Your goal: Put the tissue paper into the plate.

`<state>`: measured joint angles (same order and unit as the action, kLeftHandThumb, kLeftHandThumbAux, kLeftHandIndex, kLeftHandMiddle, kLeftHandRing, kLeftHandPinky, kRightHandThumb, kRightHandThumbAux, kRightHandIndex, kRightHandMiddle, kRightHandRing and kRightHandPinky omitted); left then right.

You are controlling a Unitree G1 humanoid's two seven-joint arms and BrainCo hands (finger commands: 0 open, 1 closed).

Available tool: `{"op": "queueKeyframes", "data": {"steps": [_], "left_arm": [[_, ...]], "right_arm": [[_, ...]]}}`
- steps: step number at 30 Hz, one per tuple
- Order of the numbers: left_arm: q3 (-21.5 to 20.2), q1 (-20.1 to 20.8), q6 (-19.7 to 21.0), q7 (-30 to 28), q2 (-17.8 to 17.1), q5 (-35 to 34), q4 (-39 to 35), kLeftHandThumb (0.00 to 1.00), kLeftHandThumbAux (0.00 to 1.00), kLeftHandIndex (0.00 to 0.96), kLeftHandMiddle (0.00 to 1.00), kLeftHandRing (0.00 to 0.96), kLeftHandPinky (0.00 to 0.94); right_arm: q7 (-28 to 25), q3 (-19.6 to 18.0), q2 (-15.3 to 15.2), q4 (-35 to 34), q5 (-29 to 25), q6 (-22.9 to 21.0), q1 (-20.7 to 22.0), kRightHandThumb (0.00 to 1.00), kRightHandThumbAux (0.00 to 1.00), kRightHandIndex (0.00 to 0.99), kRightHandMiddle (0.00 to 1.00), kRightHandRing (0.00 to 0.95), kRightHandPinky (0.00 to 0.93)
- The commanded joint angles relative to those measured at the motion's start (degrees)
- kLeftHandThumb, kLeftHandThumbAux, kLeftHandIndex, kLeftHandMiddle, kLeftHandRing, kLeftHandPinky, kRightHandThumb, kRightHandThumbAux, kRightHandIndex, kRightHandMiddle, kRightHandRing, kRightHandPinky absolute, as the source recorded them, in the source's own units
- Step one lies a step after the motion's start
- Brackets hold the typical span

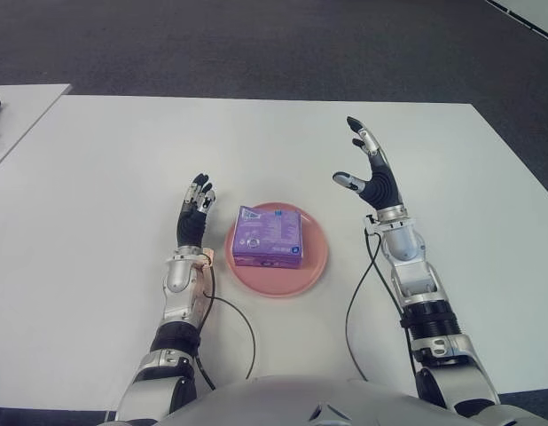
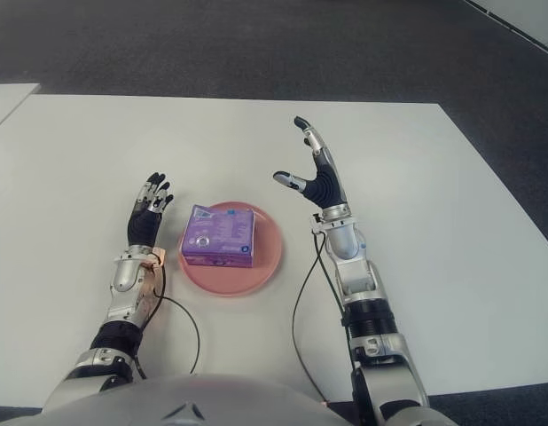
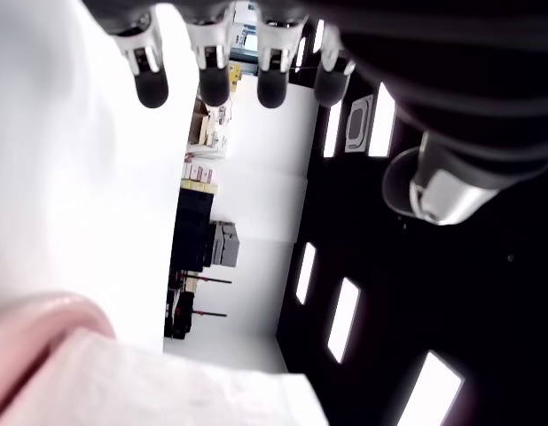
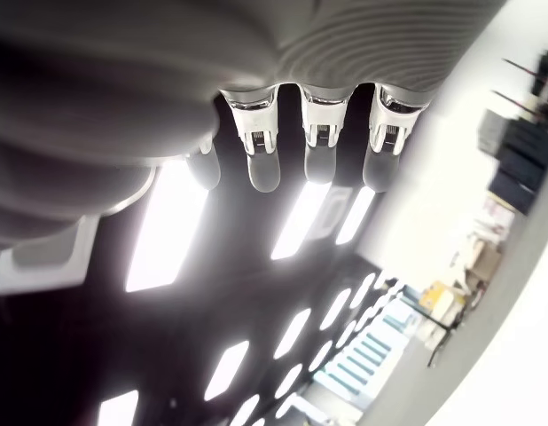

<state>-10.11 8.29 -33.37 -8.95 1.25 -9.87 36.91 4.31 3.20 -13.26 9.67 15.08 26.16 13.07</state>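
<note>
Tissue pack [image 1: 269, 236] lies in pink plate [image 1: 315, 263]; left hand [image 1: 196, 213] and right hand [image 1: 371, 173] released, empty

White table [image 1: 97, 177] on dark grey carpet [image 1: 256, 44]; second table [image 1: 17, 111] at left.

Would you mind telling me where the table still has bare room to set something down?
The table is bare beyond the left robot hand and outward of the right robot hand, up to the far edge. It is crowded at the middle, where the tissue pack fills the pink plate between the hands.
</note>
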Motion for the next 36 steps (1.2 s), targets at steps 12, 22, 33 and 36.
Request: {"op": "queueKeyframes", "data": {"steps": [12,22,33,36], "left_arm": [[0.4,0.3,-0.4,-0.3,-0.3,0.6,1.2,0.012,0.428,0.000,0.000,0.000,0.000],[0.4,0.2,0.1,0.6,-0.3,1.4,0.6,0.014,0.422,0.000,0.000,0.000,0.000],[0.3,0.2,0.3,0.3,-0.3,1.0,0.4,0.017,0.423,0.000,0.000,0.000,0.000],[0.2,0.1,0.2,0.3,-0.3,0.9,0.3,0.017,0.427,0.000,0.000,0.000,0.000]], "right_arm": [[3.8,0.2,5.3,3.9,0.0,1.4,-4.2,0.022,0.393,0.000,0.000,0.000,0.000],[3.7,0.0,5.3,4.1,0.0,1.7,-4.3,0.022,0.394,0.000,0.000,0.000,0.000],[3.8,0.1,5.4,3.8,0.1,1.7,-4.5,0.022,0.394,0.000,0.000,0.000,0.000],[3.8,0.1,5.4,3.7,0.1,1.6,-4.5,0.022,0.394,0.000,0.000,0.000,0.000]]}}
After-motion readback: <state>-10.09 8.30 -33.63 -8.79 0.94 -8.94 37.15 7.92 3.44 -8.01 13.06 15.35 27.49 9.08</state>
